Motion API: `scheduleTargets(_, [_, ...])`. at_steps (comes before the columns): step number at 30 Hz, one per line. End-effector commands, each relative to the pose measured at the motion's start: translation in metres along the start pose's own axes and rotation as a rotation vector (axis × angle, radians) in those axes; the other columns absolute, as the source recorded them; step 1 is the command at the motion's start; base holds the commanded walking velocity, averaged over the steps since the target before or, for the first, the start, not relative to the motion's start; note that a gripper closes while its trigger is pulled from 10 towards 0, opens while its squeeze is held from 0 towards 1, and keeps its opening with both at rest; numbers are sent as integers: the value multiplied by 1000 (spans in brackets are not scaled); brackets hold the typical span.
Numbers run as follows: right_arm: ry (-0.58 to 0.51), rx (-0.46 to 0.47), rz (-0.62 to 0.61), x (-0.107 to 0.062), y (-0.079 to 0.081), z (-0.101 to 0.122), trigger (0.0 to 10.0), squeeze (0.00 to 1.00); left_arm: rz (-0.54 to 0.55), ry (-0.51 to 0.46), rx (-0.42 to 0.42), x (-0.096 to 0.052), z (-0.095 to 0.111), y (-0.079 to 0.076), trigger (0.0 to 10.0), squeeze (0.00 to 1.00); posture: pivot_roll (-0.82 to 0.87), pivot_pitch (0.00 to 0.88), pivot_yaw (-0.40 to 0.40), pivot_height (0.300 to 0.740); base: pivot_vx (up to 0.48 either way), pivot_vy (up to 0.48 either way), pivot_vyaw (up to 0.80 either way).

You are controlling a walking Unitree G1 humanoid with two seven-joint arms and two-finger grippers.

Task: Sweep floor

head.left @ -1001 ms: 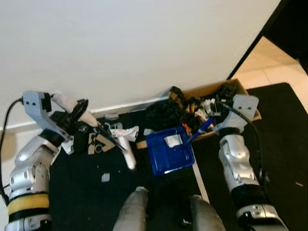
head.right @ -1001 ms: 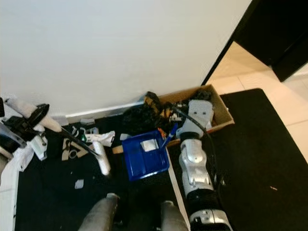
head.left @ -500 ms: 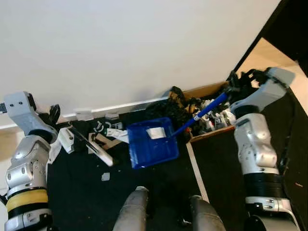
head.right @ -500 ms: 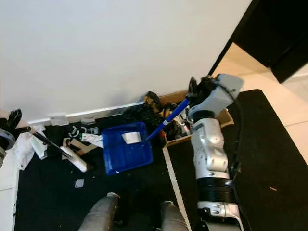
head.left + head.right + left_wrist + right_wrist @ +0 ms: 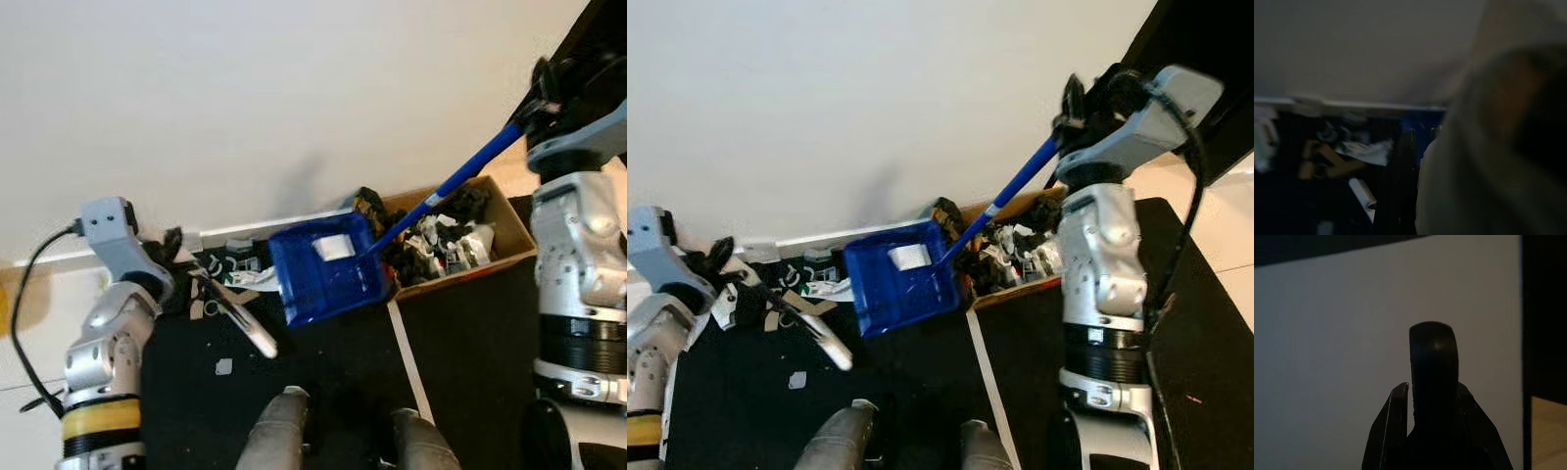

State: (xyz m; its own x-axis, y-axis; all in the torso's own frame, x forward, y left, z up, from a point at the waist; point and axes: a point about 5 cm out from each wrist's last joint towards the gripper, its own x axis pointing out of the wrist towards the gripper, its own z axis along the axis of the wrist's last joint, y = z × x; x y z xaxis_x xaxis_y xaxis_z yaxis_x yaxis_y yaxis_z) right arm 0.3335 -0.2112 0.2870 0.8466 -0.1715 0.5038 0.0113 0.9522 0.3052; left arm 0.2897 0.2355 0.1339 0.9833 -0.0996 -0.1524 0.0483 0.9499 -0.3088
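Note:
A blue dustpan (image 5: 328, 274) hangs tilted above the black mat, with a white scrap of paper (image 5: 334, 247) lying in it. Its long blue handle (image 5: 460, 176) slants up to my right gripper (image 5: 537, 98), which is shut on the black handle end (image 5: 1432, 382) well below head height. At the left, low by the wall, my left gripper (image 5: 174, 257) is shut on a brush; its thin dark shaft runs down to a white head (image 5: 259, 340) on the mat. Paper and cardboard scraps (image 5: 235, 274) lie along the skirting board.
A cardboard box (image 5: 490, 211) full of mixed rubbish stands against the wall, right of the dustpan. A white tape line (image 5: 407, 357) crosses the black mat (image 5: 323, 372). A small white scrap (image 5: 224, 366) lies alone. My knees (image 5: 284, 431) are at the bottom edge. A dark doorway (image 5: 1205, 59) opens on the right.
My right arm has swung up high, lifting the dustpan off the mat and tilting it. My left gripper and the brush have dipped slightly.

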Motion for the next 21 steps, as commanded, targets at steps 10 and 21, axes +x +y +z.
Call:
scheduleTargets(10, [-54,180,-72,-2,-3,3,10000,0,-51,37,227,3,-18,-31,10000,0,202,138,14,740,0,0,0])
scheduleTargets(21, [-66,320,-18,6,18,-3,10000,0,45,-31,318,10,-9,-29,10000,0,218,128,-9,740,0,0,0])
